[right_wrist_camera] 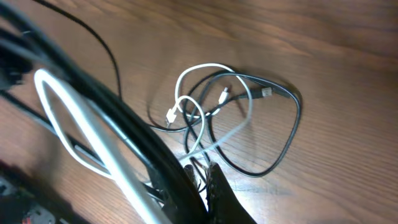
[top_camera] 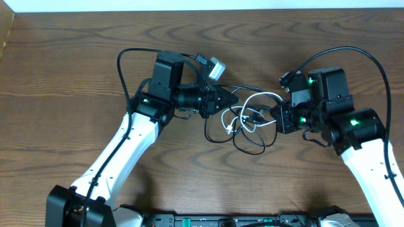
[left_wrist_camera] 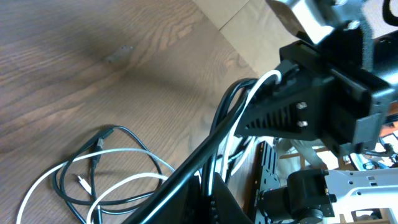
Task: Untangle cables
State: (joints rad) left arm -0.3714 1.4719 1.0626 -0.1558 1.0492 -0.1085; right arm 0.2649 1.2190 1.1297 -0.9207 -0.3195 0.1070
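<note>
The cables [top_camera: 249, 123] lie in one loose knot on the table [top_camera: 76, 63], directly between the left gripper [top_camera: 228, 101] and the right gripper [top_camera: 268, 116], just ahead of each set of fingertips. One white cable [right_wrist_camera: 205, 65] is counted. At least two black cables [right_wrist_camera: 297, 118] are looped through it, though the exact number cannot be told. Strands are seen rising from the table towards both grippers, but whether either jaw is clamped on them cannot be told. The cords are judged light, limp and somewhat slick, so they are likely to be dragged as a bundle if pulled hard. A hold near a small plug end [right_wrist_camera: 170, 114] is judged best, as a free end can be drawn back through the loops.
</note>
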